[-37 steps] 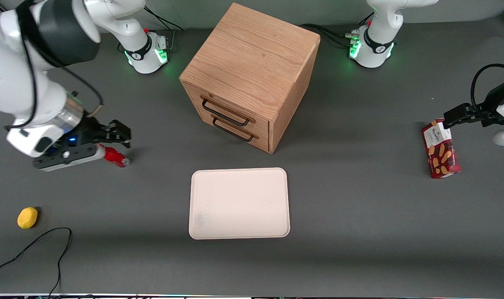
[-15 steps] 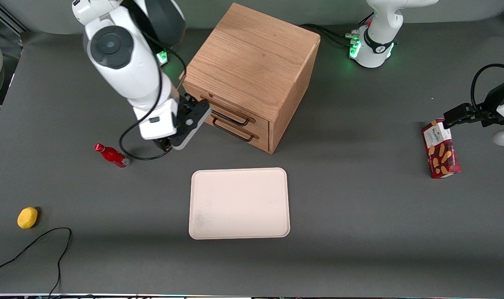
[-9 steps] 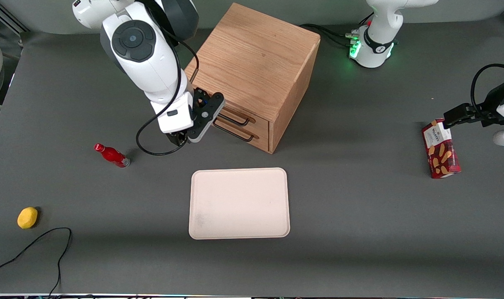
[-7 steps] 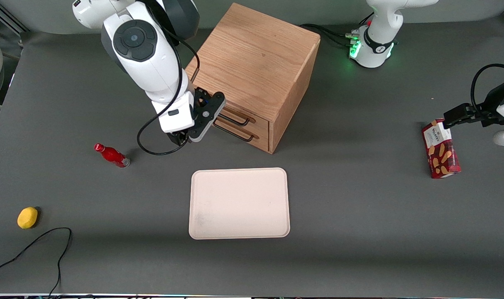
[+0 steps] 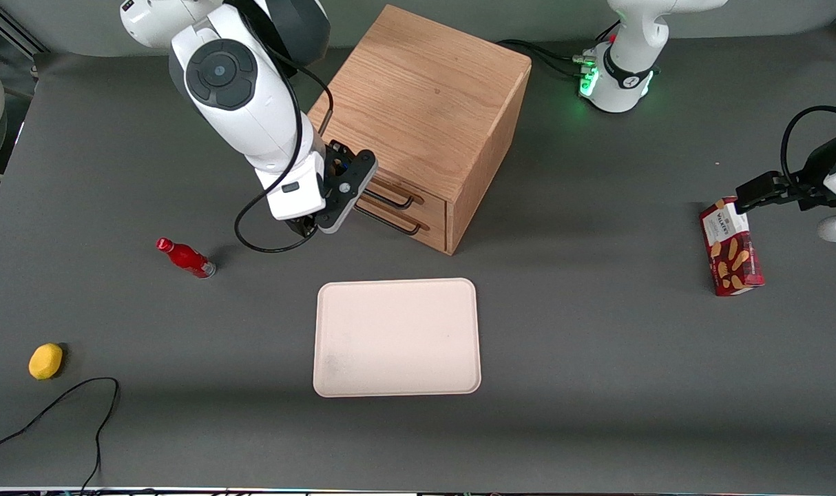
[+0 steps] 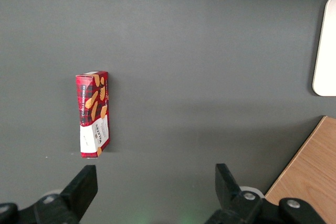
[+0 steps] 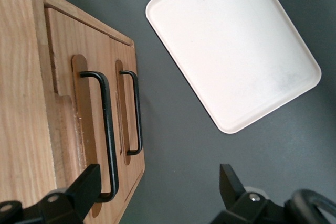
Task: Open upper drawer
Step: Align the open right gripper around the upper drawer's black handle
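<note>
The light oak cabinet stands at the middle of the table. Its upper drawer is closed, with its long black handle across the front; the handle also shows in the right wrist view. The lower drawer's handle lies beside it. My gripper is right in front of the drawer fronts, at the end nearer the working arm. In the right wrist view the gripper is wide open and empty. One finger is next to the end of the upper handle, not closed on it.
A white tray lies nearer the front camera than the cabinet. A red bottle, a yellow fruit and a black cable lie toward the working arm's end. A red cookie box lies toward the parked arm's end.
My gripper has moved from beside the red bottle over to the cabinet's drawer fronts, edging a little closer in the last half second. The drawer has not moved.
</note>
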`<state>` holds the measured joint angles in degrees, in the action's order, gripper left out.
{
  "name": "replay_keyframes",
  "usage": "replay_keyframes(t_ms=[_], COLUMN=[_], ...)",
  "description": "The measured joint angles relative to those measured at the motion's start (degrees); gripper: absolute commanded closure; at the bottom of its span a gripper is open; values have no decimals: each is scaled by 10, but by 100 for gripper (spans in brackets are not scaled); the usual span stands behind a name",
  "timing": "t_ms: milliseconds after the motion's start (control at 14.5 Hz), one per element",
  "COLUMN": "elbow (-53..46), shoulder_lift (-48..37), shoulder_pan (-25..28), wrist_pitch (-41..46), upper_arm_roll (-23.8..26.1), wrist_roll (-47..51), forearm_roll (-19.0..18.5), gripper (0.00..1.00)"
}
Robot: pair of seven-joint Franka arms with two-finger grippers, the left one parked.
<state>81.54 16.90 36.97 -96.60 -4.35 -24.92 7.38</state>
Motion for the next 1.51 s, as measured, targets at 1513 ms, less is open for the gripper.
replay_keyframes(t_ms=[1513], elbow=[13], shoulder_lift=[1], shoulder_pan=[24], wrist_pitch=[30], upper_arm_roll=[0], wrist_roll=[0], forearm_roll=[16], gripper=[0])
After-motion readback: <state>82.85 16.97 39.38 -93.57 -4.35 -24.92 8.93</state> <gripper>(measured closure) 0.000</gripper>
